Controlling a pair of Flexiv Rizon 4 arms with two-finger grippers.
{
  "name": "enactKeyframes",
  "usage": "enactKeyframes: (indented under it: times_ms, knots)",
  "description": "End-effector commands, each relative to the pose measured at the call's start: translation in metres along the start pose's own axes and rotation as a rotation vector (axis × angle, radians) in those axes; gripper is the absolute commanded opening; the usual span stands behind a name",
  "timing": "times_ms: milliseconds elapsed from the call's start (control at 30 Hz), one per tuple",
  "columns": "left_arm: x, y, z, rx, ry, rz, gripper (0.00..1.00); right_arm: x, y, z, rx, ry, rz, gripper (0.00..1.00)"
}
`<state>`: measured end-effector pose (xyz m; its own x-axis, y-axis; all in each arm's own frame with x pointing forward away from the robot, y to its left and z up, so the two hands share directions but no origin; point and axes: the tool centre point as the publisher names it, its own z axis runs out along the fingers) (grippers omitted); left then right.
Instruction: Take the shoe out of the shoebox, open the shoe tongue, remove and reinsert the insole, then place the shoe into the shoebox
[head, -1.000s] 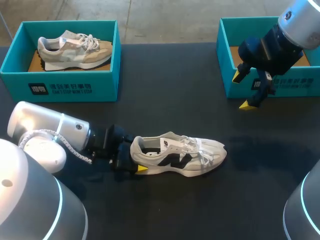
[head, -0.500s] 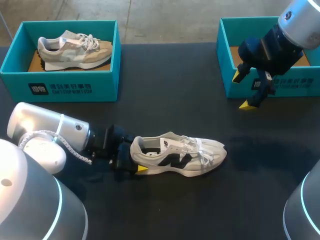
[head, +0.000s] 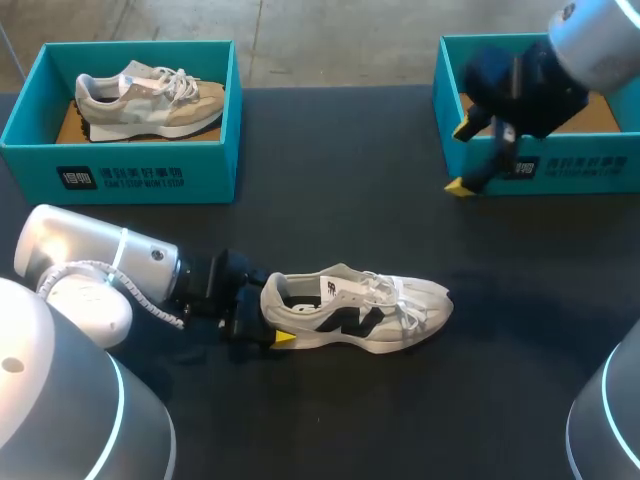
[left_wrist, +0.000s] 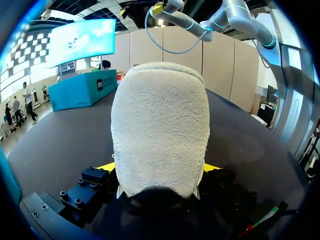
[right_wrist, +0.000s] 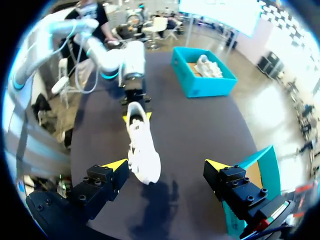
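the white shoe (head: 355, 310) is seen standing on its sole on the dark table (head: 330, 420), outside both boxes, with its opening turned upward and its laces lying loosely over the tongue. its heel end is clasped by the left gripper (head: 268, 320), which is brought in low along the table from behind the shoe. in the left wrist view the fuzzy back of the white shoe (left_wrist: 159, 125) is wedged between the two yellow tips, one pressed to each side, so the left gripper (left_wrist: 158, 172) is closed around the heel at the heel's own width.

the right gripper (head: 461, 158) is held in the air well beyond the shoe's toe end and farther back on the table. its fingers are spread wide and nothing is held between them. in the right wrist view the white shoe (right_wrist: 141, 150) is seen ahead of the right gripper (right_wrist: 166, 165), toe nearest, with the left arm behind its heel.

a teal shoebox (head: 530, 170) is set just behind the right gripper, well apart from the shoe's toe, and its cardboard floor is exposed. a second teal shoebox (head: 130, 175) is placed far back beyond the shoe's heel end, and a beige shoe (head: 150, 100) is kept inside it.
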<state>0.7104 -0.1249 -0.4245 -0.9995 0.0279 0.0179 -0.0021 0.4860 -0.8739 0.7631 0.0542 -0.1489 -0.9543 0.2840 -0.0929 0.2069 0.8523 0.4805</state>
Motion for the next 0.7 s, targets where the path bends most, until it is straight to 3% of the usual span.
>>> enactKeyframes:
  times_ms: [33,200,433,600,700]
  knots:
    - [0.001,0.001,0.001,-0.004,0.000,-0.001,0.00,0.007,0.020,0.011,0.059,-0.133,0.194,1.00]
    - [0.001,0.001,0.001,-0.004,0.000,-0.001,0.00,0.003,0.044,0.034,0.177,-0.121,0.308,1.00]
    - [0.001,0.001,0.001,-0.004,0.000,-0.001,0.00,0.017,0.058,0.070,0.154,-0.197,0.468,1.00]
    - [0.001,0.001,0.001,-0.004,0.000,-0.001,0.00,0.031,0.077,0.096,0.226,-0.217,0.545,1.00]
    - [0.001,0.001,0.001,-0.004,0.000,-0.001,0.00,0.040,0.085,0.106,0.231,-0.254,0.576,1.00]
